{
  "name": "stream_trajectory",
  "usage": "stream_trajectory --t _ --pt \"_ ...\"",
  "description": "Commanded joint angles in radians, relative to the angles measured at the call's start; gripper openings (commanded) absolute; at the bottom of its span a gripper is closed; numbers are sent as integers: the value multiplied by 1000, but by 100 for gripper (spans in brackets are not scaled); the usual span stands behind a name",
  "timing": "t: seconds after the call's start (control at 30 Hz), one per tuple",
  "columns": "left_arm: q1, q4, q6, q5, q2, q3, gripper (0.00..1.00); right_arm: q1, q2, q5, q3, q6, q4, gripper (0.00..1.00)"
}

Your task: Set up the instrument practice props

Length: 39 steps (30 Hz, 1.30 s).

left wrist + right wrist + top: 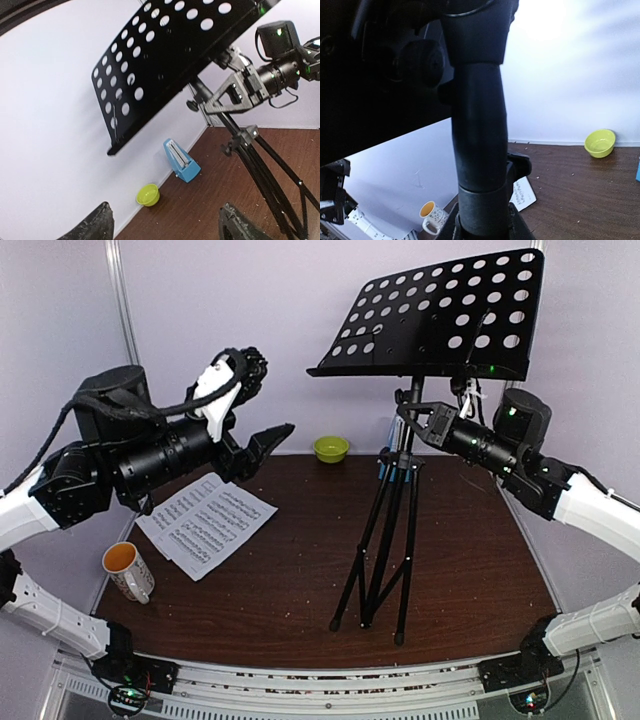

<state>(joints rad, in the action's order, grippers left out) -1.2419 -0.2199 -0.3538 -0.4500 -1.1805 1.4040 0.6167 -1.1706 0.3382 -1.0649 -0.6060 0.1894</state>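
Two pages lie flat on the surface at left. We judge them thin and floppy, best lifted by an edge. Our left pincer hovers wide open, while the right pincer clamps the stiff, top-heavy stand at its post.

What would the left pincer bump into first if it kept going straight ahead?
Likely the music stand; the open left pincer aims that way, but depth is unclear.
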Motion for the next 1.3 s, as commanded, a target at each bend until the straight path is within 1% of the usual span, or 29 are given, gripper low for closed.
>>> stream_trajectory --t 0.0,0.17,0.27,0.37,0.43,0.6,0.77,0.93,1.03,1.1,1.27 --pt "-1 14 178 -41 -9 -82 74 -2 93 -175 -128 64 210 0" --pt "-1 52 259 -49 -150 -68 76 21 100 -291 -146 101 179 0" --pt "1 93 293 -13 -239 -20 78 48 97 -359 -161 131 151 0" --pt "8 117 328 59 -308 21 78 73 90 -415 -178 150 133 0" --pt "27 102 365 100 -341 45 77 89 86 -449 -196 166 115 0" --pt "97 74 443 195 -395 87 70 140 95 -544 -205 197 94 0" --pt "101 97 461 270 -436 108 68 180 98 -666 -204 228 87 0" --pt "99 113 445 314 -471 126 67 208 87 -729 -206 258 123 0" --pt "98 114 442 316 -502 145 67 218 74 -747 -210 266 149 0" --pt "98 109 440 293 -527 164 66 226 67 -758 -226 273 148 0" --pt "99 98 419 264 -590 226 62 272 52 -841 -245 315 160 0"
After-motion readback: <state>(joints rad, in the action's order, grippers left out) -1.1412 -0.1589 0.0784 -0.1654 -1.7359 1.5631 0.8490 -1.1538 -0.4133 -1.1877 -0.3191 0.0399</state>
